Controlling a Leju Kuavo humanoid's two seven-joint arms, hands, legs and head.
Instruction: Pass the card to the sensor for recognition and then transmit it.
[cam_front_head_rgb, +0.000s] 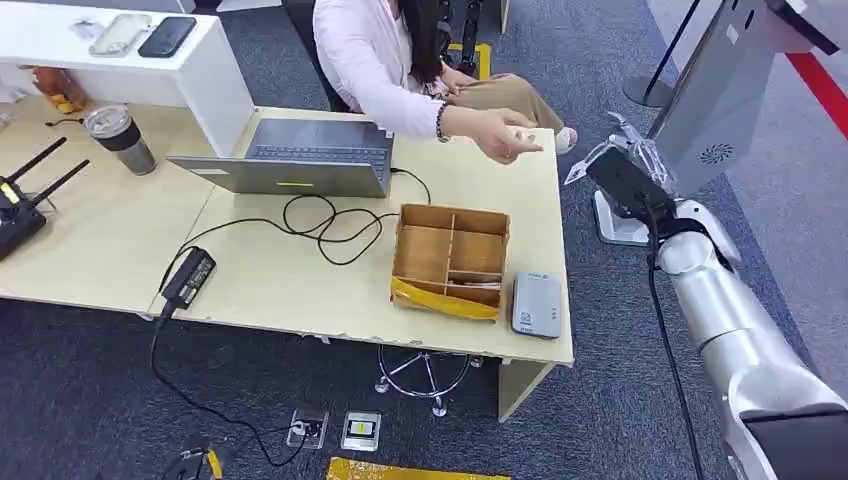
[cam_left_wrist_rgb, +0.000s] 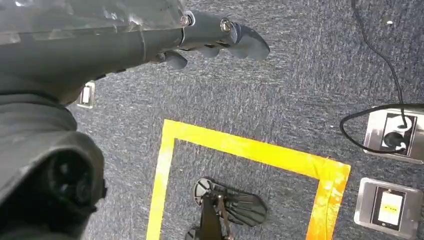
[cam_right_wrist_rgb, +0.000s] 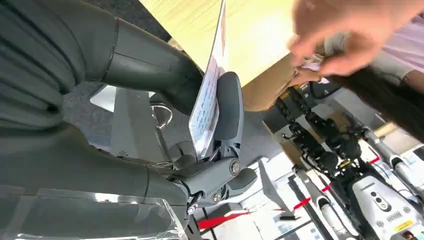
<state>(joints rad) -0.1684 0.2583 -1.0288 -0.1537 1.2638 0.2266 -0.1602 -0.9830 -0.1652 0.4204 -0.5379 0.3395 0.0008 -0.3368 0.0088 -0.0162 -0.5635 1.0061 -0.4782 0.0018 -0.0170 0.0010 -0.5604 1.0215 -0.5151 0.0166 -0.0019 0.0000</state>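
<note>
My right hand (cam_front_head_rgb: 622, 172) is raised off the table's right edge and pinches a thin white card (cam_right_wrist_rgb: 207, 102) between thumb and fingers (cam_right_wrist_rgb: 229, 107). In the head view the card (cam_front_head_rgb: 582, 166) pokes out toward a seated person's hand (cam_front_head_rgb: 508, 133), which reaches over the table corner a short way from it. That person's hand (cam_right_wrist_rgb: 345, 35) is blurred in the right wrist view. The grey card sensor (cam_front_head_rgb: 537, 304) lies flat at the table's front right corner. My left hand (cam_left_wrist_rgb: 210, 37) hangs over the carpet with nothing in it, fingers loosely extended.
A partitioned cardboard box (cam_front_head_rgb: 450, 258) stands beside the sensor. A laptop (cam_front_head_rgb: 295, 157), cable and power brick (cam_front_head_rgb: 188, 275) lie mid-table; a tumbler (cam_front_head_rgb: 122, 139) and a router (cam_front_head_rgb: 20, 210) are at left. A grey kiosk (cam_front_head_rgb: 720, 90) stands behind my right arm. Floor sockets (cam_left_wrist_rgb: 392, 132) and yellow tape (cam_left_wrist_rgb: 250, 150) mark the carpet.
</note>
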